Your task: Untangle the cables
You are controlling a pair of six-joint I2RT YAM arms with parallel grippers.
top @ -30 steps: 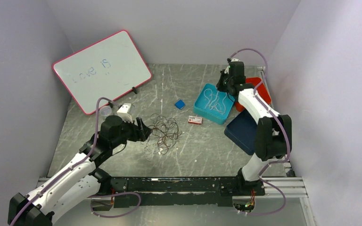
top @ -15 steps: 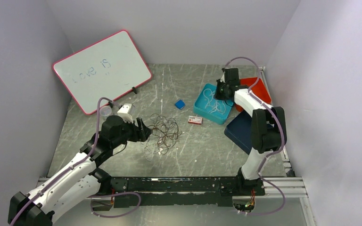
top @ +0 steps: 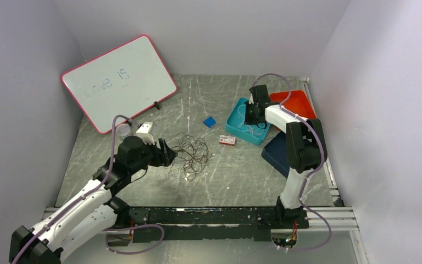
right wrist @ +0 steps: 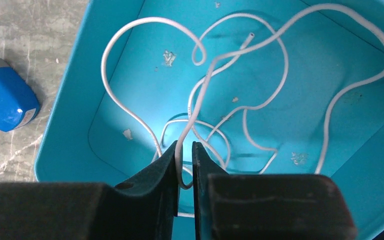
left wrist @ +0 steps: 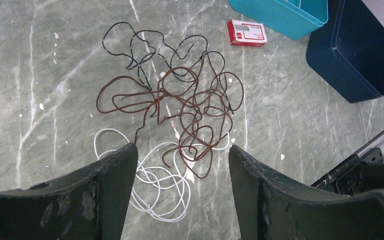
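Your tangle of thin brown, black and white cables [left wrist: 180,115] lies on the grey bench [top: 225,176] ahead of the left tool [left wrist: 182,150]. To its right sits the small red box [left wrist: 247,33], then the teal plastic bin [right wrist: 67,125], one white cable [right wrist: 150,19] inside.

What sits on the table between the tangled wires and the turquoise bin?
A small red-and-white box, seen in the top view, lying apart from both the cables and the bin.

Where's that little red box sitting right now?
In the overhead view, the red box lies on the table right of centre, between the tangle of cables and the teal tray, close beside the tray's near wall.
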